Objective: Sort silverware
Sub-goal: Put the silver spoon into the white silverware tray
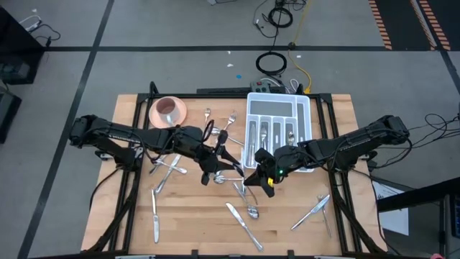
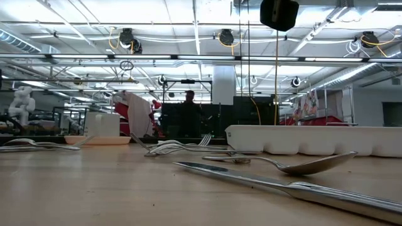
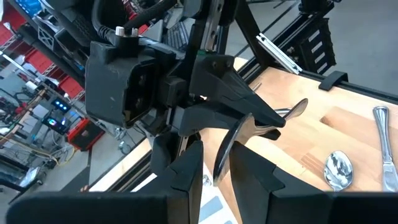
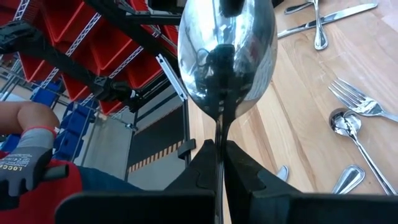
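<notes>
Mid-frame in the high view, the right gripper [image 4: 219, 163] is clenched on a spoon [image 4: 225, 56] by its handle, bowl pointing outward; the left gripper [image 3: 214, 171] is closing on that same spoon.

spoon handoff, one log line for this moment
task: sort silverware | right gripper: shut on spoon | left gripper: around same spoon | place: mid-table, near tray

Both arms are built of dark, matte black segments. A yellow patch is seen by the right pincer [image 1: 260, 180]. Black angular fingers [image 3: 186, 177] are borne by the left pincer [image 1: 210, 175], and a silver-capped screw on its housing.
</notes>
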Motion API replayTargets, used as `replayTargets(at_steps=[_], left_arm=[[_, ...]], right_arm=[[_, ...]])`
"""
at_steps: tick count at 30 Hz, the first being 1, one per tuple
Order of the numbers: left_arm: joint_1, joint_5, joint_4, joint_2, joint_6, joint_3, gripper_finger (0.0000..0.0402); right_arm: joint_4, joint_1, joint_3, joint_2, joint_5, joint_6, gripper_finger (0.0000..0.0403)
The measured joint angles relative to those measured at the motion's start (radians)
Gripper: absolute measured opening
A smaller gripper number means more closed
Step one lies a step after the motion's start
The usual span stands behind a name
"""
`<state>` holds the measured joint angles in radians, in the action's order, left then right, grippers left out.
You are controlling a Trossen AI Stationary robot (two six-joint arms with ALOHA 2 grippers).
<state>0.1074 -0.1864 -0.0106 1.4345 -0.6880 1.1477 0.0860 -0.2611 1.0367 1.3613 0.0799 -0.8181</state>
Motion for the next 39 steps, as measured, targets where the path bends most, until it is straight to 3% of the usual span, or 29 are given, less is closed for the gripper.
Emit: replayTargets(at_steps=[7, 20, 24, 33, 39], left_arm=[[0.0, -0.034, 0.009, 0.0, 0.0, 0.0, 0.0012], [0.0, -0.03, 0.02, 0.0, 0.002, 0.0, 0.001], [0.0, -0.005, 0.034, 0.0, 0.009, 0.0, 0.001], [0.0, 0.092, 0.086, 0.0, 0.083, 0.0, 0.0008], [-0.002, 0.192, 0.096, 0.0, 0.241, 0.0, 0.0008]], right_arm=[[0.002, -0.001, 0.0, 0.0, 0.005, 0.0, 0.0], [0.005, 0.0, 0.0, 0.0, -0.002, 0.003, 0.0004], [0.029, 0.0, 0.0, 0.0, -0.049, 0.002, 0.0035], [0.087, 0.001, 0.0, 0.0, -0.175, -0.005, 0.0154], [0.098, 0.001, 0.0, -0.013, -0.17, 0.004, 0.0177]])
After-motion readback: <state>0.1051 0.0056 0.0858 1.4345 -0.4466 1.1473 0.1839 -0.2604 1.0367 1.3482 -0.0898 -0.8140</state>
